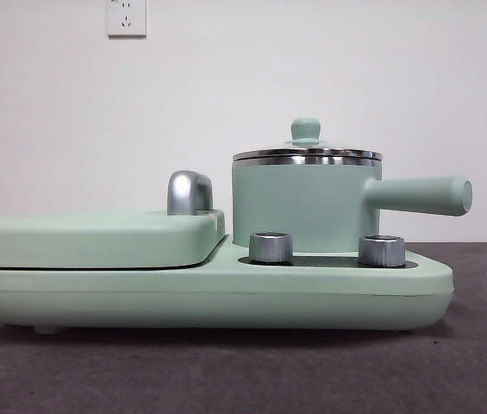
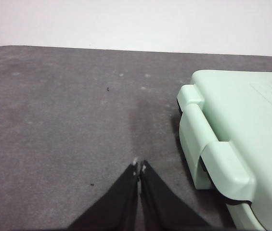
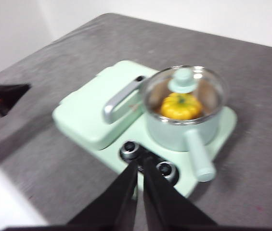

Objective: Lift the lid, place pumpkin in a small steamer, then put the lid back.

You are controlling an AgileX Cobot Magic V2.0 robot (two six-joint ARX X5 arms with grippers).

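Note:
The small steamer (image 1: 299, 207) stands on the right side of the mint-green base appliance (image 1: 217, 293), its long handle (image 1: 420, 195) pointing right. The lid (image 1: 306, 148) with its mint-green knob sits on the pot. In the right wrist view the pumpkin (image 3: 180, 106) shows inside the steamer (image 3: 181, 127) through the glass lid (image 3: 184, 84). My right gripper (image 3: 139, 164) is shut and empty, high above and back from the appliance. My left gripper (image 2: 139, 166) is shut and empty over the grey table, beside the appliance's end (image 2: 232, 144).
A wide flat mint-green cover (image 1: 96, 237) with a silver handle (image 1: 189, 191) lies on the left of the base. Two silver knobs (image 1: 271, 247) (image 1: 382, 250) sit at the front. The left arm's black tip (image 3: 3, 98) shows in the right wrist view.

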